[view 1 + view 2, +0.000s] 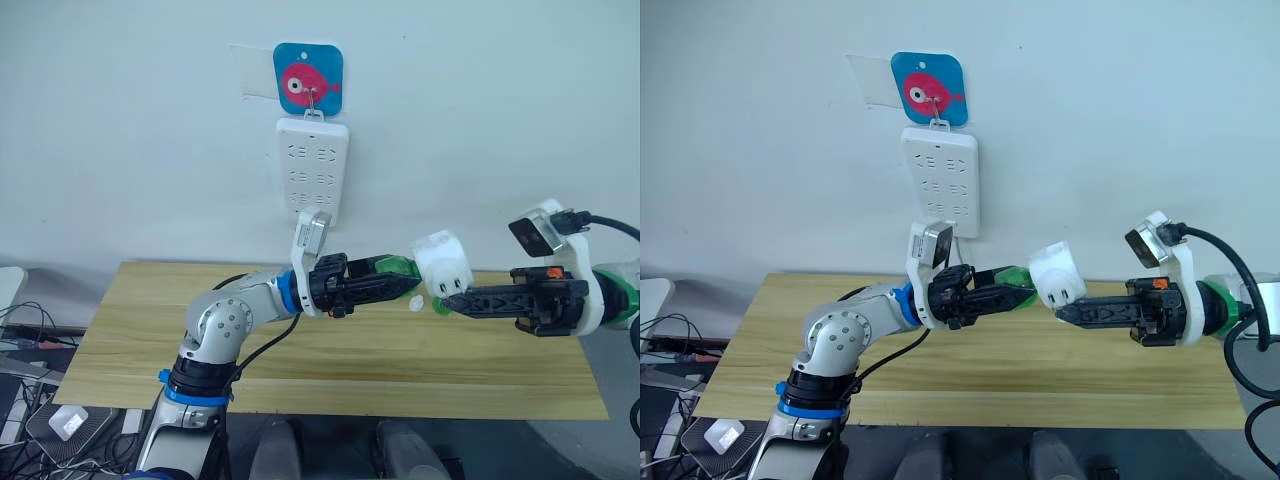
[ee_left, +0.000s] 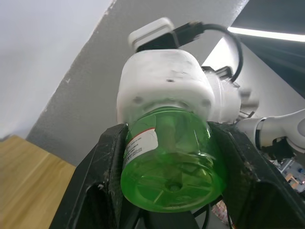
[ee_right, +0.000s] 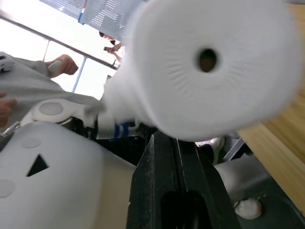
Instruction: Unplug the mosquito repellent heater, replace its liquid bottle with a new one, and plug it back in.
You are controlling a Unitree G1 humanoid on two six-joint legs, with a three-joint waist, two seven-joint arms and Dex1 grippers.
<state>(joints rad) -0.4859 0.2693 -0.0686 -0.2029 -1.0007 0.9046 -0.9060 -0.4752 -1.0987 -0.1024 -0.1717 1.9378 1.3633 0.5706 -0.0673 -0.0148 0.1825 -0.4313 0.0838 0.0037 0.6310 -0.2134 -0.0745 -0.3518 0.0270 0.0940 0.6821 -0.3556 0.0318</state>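
Above the wooden table (image 1: 150,330), both arms met in mid-air in front of the white wall. On the left, the left gripper (image 1: 392,278) reached out toward the right, its two black fingers (image 2: 102,181) closed on either side of a green liquid bottle (image 2: 172,157). In the left wrist view the bottle's ribbed green base faced the camera, a white label with a red edge ran along its side, and its far end sat inside the white body of the mosquito repellent heater (image 1: 442,264).

At the middle, on the wall behind the arms, a tall white power strip (image 1: 313,168) hung upright from a hook on a blue square plaque (image 1: 308,78) bearing a pink fish. The heater was off the strip, held well below and to the right of it, above the table's far edge.

Just below the heater, a small white piece (image 1: 415,303) and a small green piece (image 1: 438,307) hung in mid-air; what they were could not be told.

On the right, the right gripper (image 1: 447,298) stretched leftward, its fingertips touching the heater's underside. Those fingers were clamped shut. In the right wrist view the heater's rounded white face with its round vent hole (image 3: 207,59) loomed directly beyond the black finger (image 3: 164,191).
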